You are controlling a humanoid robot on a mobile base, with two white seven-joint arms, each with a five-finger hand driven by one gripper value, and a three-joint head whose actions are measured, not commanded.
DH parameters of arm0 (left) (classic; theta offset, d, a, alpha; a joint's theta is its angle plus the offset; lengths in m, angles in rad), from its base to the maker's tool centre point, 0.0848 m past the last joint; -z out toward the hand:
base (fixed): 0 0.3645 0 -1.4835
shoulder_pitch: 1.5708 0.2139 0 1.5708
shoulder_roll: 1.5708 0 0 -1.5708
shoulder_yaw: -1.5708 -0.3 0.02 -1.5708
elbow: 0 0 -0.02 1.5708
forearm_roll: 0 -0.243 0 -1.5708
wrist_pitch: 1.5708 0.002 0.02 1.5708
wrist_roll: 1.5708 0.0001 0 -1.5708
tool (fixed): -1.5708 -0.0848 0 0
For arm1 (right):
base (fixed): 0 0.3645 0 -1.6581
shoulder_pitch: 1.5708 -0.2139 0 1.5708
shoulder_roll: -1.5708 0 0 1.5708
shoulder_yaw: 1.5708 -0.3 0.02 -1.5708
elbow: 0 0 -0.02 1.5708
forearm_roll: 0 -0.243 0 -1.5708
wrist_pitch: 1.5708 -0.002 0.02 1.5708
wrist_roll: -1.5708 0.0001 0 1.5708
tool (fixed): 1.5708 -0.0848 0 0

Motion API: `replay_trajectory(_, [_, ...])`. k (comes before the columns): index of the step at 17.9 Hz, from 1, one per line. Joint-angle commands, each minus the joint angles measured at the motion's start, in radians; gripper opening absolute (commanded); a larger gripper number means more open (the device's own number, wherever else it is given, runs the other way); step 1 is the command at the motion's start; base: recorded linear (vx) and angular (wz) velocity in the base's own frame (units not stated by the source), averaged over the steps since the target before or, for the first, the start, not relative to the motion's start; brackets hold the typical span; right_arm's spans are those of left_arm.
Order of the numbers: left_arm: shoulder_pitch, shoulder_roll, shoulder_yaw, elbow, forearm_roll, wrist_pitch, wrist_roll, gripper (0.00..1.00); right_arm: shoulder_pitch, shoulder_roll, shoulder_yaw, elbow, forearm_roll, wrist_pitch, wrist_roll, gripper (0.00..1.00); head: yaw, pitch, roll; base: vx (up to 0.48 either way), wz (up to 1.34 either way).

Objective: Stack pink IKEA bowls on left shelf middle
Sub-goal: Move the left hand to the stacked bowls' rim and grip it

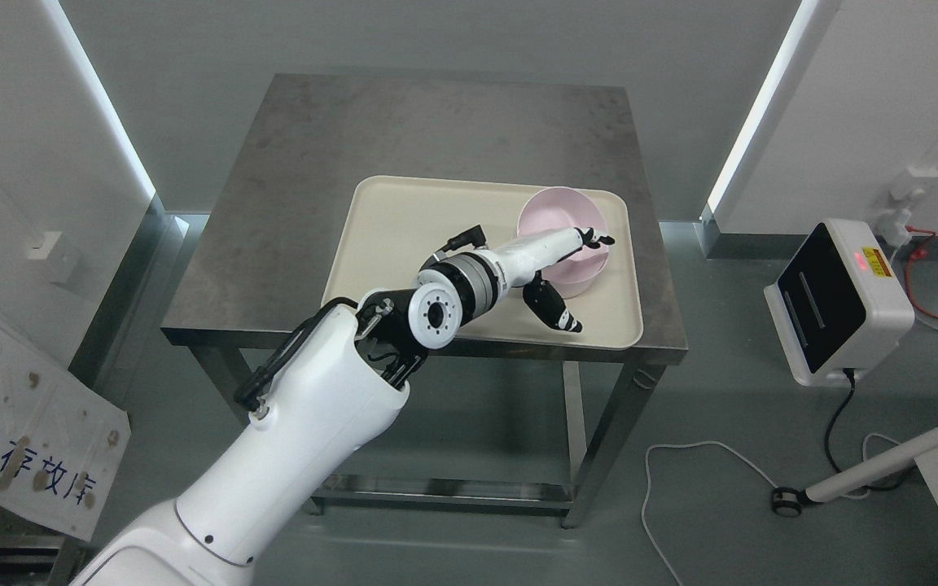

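Observation:
A single pink bowl point(554, 213) sits upright at the right end of a cream tray point(404, 236) on a dark metal table point(436, 122). My left arm reaches in from the lower left, and its hand point(587, 281) is at the bowl. Its black-tipped fingers point(597, 239) stretch across the bowl's inside, over the near rim. The thumb point(557, 311) is spread below, outside the bowl's near wall and a little apart from it. The hand is open and does not clamp the bowl. No shelf and no second bowl are in view.
The table's front edge lies just below the tray. On the floor to the right stand a white device with a black screen point(835, 301), loose cables point(705, 480) and a white wheeled bar point(884, 464). A printed board point(21, 431) leans at the lower left.

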Motion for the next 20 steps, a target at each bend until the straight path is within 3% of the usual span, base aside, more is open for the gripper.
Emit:
replay_trajectory(1, [-0.009,0.017,-0.050,0.037,-0.094,0.008,-0.001,0.78,0.002,-0.017,-0.011,-0.034,0.000,0.000,0.000,1.00,0.0000,0.000,0.000,0.000,0.00])
replay_trajectory(9, [-0.040,0.017,-0.045,0.087,-0.165,0.005,-0.001,0.66,0.002,-0.017,-0.011,-0.034,0.000,0.000,0.000,1.00,0.0000,0.000,0.000,0.000,0.00])
replay_trajectory(15, [-0.040,0.017,-0.047,0.086,-0.166,-0.070,-0.001,0.35,0.002,-0.017,-0.011,-0.034,0.000,0.000,0.000,1.00,0.0000,0.000,0.000,0.000,0.00])
replay_trajectory(20, [-0.032,0.017,-0.056,0.087,-0.192,-0.072,-0.001,0.32,0.002,-0.017,-0.011,-0.034,0.000,0.000,0.000,1.00,0.0000,0.000,0.000,0.000,0.00])
